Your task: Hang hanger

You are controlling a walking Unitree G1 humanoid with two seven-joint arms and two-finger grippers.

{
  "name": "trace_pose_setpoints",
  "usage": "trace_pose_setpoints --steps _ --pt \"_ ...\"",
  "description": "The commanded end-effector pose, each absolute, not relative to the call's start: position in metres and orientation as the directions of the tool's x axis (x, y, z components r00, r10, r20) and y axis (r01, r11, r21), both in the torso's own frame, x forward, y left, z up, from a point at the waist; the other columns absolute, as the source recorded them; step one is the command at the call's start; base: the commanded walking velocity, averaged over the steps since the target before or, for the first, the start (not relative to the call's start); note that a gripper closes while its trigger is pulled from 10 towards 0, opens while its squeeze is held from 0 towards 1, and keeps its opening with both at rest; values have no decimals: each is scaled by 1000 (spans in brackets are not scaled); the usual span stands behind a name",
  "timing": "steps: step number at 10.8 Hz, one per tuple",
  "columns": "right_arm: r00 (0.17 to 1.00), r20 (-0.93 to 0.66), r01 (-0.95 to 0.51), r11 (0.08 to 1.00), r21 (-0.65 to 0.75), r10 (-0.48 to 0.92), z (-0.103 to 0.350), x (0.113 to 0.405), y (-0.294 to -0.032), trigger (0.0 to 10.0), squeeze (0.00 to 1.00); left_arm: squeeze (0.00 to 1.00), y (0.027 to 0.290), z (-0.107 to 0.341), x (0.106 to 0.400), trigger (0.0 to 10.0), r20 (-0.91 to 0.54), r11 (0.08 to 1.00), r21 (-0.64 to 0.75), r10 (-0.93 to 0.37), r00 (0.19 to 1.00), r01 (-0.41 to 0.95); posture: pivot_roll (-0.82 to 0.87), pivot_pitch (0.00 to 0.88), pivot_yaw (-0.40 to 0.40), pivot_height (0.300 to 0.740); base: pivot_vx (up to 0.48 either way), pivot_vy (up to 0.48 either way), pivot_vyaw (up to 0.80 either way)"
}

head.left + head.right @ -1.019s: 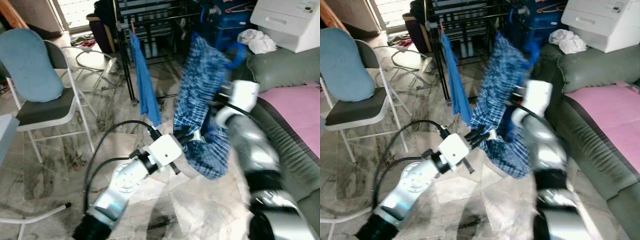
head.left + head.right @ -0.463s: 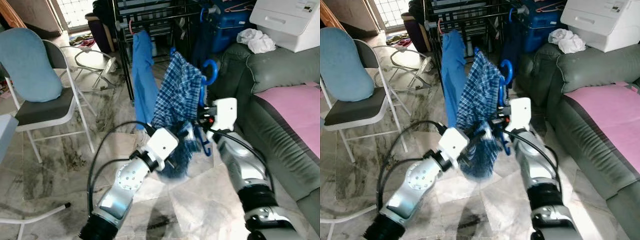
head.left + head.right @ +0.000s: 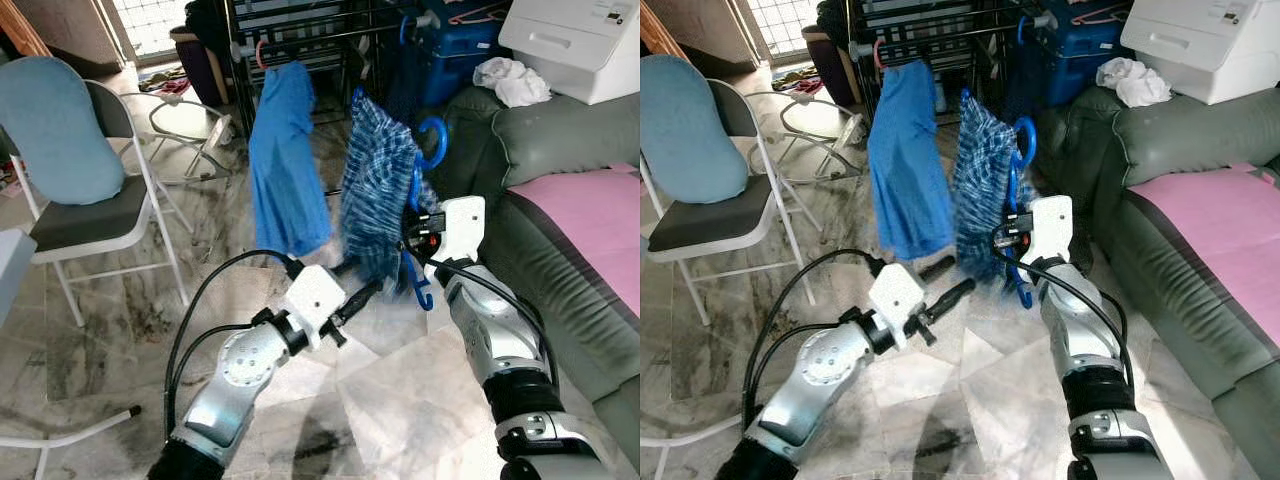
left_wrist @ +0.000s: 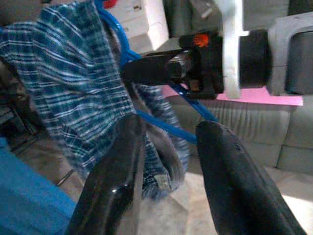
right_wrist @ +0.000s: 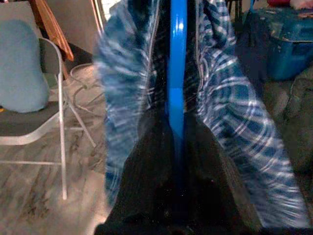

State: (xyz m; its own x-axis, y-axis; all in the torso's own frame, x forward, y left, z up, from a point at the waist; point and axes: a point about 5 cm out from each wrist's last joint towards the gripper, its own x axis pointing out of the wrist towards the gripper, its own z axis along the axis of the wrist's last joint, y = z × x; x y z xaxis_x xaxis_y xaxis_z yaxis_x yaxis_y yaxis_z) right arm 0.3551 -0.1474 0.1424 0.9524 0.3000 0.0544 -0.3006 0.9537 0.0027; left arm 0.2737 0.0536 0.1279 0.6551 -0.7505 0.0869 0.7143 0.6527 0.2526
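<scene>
A: Hanger [image 3: 418,205] position relative to the grippers? Left to right, please.

B: Left gripper [image 3: 362,292] sits low, just below and to the left of the plaid garment's [image 3: 378,200] hem; fingers parted, nothing between them. In the left wrist view the two black fingers [image 4: 117,171] frame the cloth and a blue hanger bar without touching either. Right gripper [image 5: 176,161] is clamped on the hanger's blue shaft, fingers narrow around it.

A: Hanger appearance?

B: Blue plastic, hook curling at the top, plaid blue-and-white garment draped over it, somewhat blurred. Held in the air in front of the black drying rack [image 3: 300,40], just right of a plain blue shirt [image 3: 285,165] hanging from the rack.

A: Arm poses?

B: Left arm reaches forward and up from lower left, forearm angled toward the garment. Right arm is bent at the elbow, forearm raised, wrist beside the green sofa [image 3: 560,150].
</scene>
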Motion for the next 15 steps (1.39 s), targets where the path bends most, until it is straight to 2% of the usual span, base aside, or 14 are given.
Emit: trace_pose_setpoints --steps 1,2,3,4,5,6,7,8,10,15 --pt "931 113 -348 937 -23 348 157 359 -141 10000 0 1000 66 136 277 10000 126 698 272 -709 694 663 -151 52 67 740 0 0 0" --pt "892 110 -436 899 -45 439 158 354 -140 10000 0 1000 89 143 288 10000 146 757 343 -628 764 556 -151 52 67 740 0 0 0" --pt "847 95 -517 852 -76 523 157 349 -145 10000 0 1000 117 147 298 10000 137 769 410 -584 800 491 -138 51 66 740 0 0 0" --pt "792 76 -600 795 -86 606 156 341 -154 10000 0 1000 143 153 304 10000 103 735 493 -580 808 464 -138 51 66 740 0 0 0" --pt "758 53 -647 759 -73 650 154 336 -157 10000 0 1000 151 157 306 10000 94 709 539 -587 804 455 -134 51 68 740 0 0 0" --pt "662 -6 -748 660 -68 749 149 323 -162 10000 0 1000 167 165 311 10000 72 668 608 -585 808 429 -134 51 68 740 0 0 0" --pt "624 -44 -781 620 -81 780 146 318 -166 10000 0 1000 174 168 314 10000 75 669 617 -573 816 414 -133 52 77 740 0 0 0" --pt "595 -65 -804 590 -82 801 144 314 -168 10000 0 1000 177 169 314 10000 66 649 639 -582 811 414 -134 50 78 740 0 0 0" --pt "483 -110 -875 480 -57 869 142 304 -166 10000 0 1000 170 169 312 10000 29 537 717 -659 751 444 -133 46 76 740 0 0 0" --pt "360 -232 -933 340 -121 904 135 299 -169 10000 0 1000 160 172 312 10000 -49 417 737 -752 658 532 -132 38 83 740 0 0 0"
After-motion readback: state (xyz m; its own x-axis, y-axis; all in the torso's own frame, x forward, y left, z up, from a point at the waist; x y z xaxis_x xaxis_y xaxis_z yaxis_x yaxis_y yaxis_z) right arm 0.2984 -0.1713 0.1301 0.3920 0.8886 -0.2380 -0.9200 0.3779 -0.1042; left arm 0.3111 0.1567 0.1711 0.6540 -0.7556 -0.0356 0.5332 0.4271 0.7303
